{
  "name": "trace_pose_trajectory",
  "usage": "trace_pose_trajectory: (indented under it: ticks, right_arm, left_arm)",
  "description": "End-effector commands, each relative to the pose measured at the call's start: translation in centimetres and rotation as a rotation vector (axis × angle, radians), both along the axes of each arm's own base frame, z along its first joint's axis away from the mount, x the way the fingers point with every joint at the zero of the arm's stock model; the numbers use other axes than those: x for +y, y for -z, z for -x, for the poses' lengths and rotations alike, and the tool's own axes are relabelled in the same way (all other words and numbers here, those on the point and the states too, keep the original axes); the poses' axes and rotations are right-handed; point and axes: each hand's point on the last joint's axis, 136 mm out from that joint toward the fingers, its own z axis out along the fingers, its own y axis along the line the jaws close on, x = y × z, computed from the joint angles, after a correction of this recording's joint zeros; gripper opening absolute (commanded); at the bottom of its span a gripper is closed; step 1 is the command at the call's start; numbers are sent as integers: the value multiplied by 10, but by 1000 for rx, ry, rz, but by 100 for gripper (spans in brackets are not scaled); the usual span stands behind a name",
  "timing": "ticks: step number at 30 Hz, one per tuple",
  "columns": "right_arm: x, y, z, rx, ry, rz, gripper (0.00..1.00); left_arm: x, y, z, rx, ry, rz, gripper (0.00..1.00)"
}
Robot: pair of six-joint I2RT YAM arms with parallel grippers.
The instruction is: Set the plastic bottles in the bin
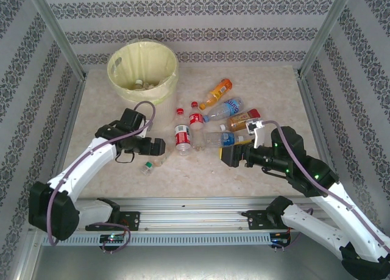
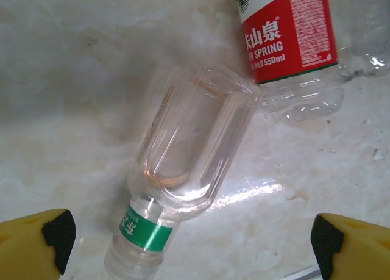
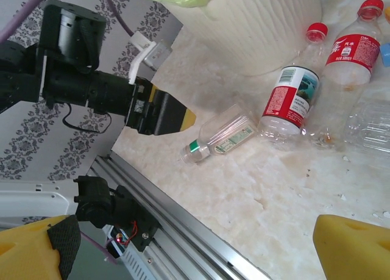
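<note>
A: From above?
B: The large round pale-yellow plastic bin (image 1: 159, 92) stands at the far left, with some bottles inside. Loose plastic bottles (image 1: 183, 135) lie in the middle, near the left gripper (image 1: 158, 147) and right gripper (image 1: 228, 154).
A: Left wrist?
B: Yellow fingers (image 2: 36, 243) spread wide and empty. The neck of a small clear green-banded bottle (image 2: 189, 146) lies between them.
A: Right wrist?
B: Fingers wide apart too, holding nothing. The bin's cream wall stands beyond the bottles.
</note>
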Motion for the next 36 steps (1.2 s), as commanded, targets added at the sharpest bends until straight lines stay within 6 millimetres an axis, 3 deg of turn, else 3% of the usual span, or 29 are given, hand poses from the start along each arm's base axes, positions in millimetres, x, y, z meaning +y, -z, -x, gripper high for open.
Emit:
trace_pose_trajectory:
  ticks: [1, 12, 21, 28, 36]
  right_arm:
    - [-2, 3, 1, -1, 11, 6, 98]
    - [1, 8, 0, 10, 3, 14, 98]
    - [-3, 9, 1, 8, 17, 19, 98]
    - [-1, 12, -1, 12, 15, 23, 98]
    - [-3, 13, -1, 14, 20, 31, 98]
  left_arm:
    - [-15, 7, -5, -12, 82, -3, 100]
    - [-10, 36, -15, 38, 206, -272, 100]
    - [-18, 53, -15, 92, 234, -258, 98]
    - [-23, 67, -12, 145, 202, -238, 86]
    - [-29, 78, -10, 186, 173, -223, 82]
